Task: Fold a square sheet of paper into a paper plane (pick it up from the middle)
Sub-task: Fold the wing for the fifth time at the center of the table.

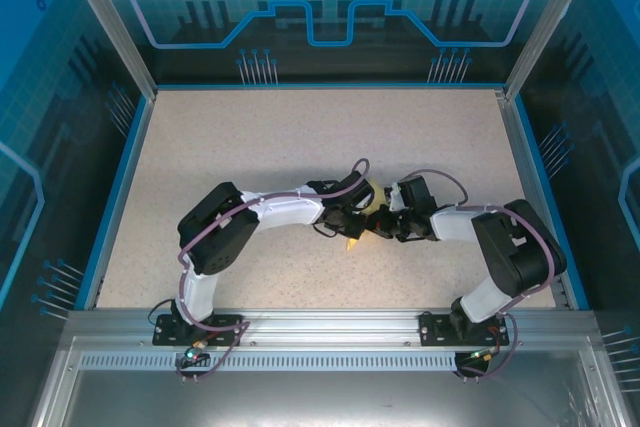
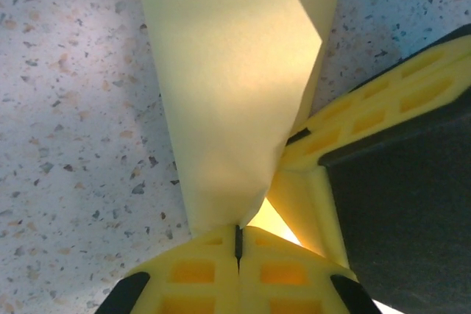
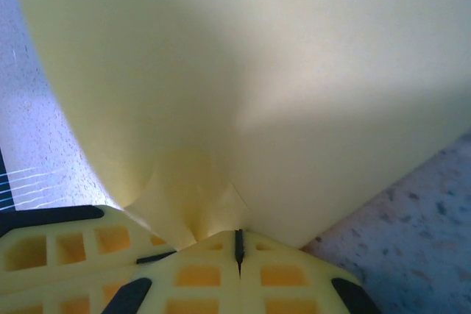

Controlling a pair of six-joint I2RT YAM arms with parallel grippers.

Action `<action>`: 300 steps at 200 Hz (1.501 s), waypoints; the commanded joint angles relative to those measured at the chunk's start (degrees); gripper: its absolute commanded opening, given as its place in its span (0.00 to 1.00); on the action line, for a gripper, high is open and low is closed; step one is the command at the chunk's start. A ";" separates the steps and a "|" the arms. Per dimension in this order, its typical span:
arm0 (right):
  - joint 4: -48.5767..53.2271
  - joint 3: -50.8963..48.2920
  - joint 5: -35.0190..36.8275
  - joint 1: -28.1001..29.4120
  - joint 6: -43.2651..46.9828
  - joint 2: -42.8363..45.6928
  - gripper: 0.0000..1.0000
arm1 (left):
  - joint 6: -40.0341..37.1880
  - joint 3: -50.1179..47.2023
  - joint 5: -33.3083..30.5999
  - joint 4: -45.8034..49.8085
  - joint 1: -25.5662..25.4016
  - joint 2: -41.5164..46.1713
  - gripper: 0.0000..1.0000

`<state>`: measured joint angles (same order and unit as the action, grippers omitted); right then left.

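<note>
Left gripper (image 2: pixel 238 237) and right gripper (image 3: pixel 238 244) each pinch the folded paper (image 2: pixel 228 93) (jaws closed) at frame centre. Open table (image 1: pixel 250 137) lies all around.

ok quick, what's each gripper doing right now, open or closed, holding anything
left gripper: closed, pinching the yellow paper
right gripper: closed, pinching the same yellow paper
</note>
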<state>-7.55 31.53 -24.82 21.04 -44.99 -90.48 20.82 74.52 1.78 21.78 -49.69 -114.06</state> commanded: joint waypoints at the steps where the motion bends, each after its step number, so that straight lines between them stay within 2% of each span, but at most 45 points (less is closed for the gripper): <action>1: 4.25 -0.02 1.31 -1.41 0.43 3.14 0.05 | -0.16 -0.13 1.08 0.11 -0.49 -2.26 0.03; 33: 6.12 -0.31 1.55 -2.61 1.40 4.74 0.07 | -0.33 -0.16 1.12 -0.06 -0.49 -2.39 0.04; 116: 5.71 0.73 1.92 -3.11 2.48 0.44 0.07 | -1.03 1.50 0.95 1.07 -0.50 -1.80 0.03; 300: 0.30 -1.07 -1.02 -3.19 0.30 -2.60 0.06 | 0.12 4.07 4.84 -0.59 -0.52 -2.30 0.04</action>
<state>-4.69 31.46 -26.26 17.54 -44.14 -90.35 20.82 76.82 4.34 21.91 -49.69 -115.26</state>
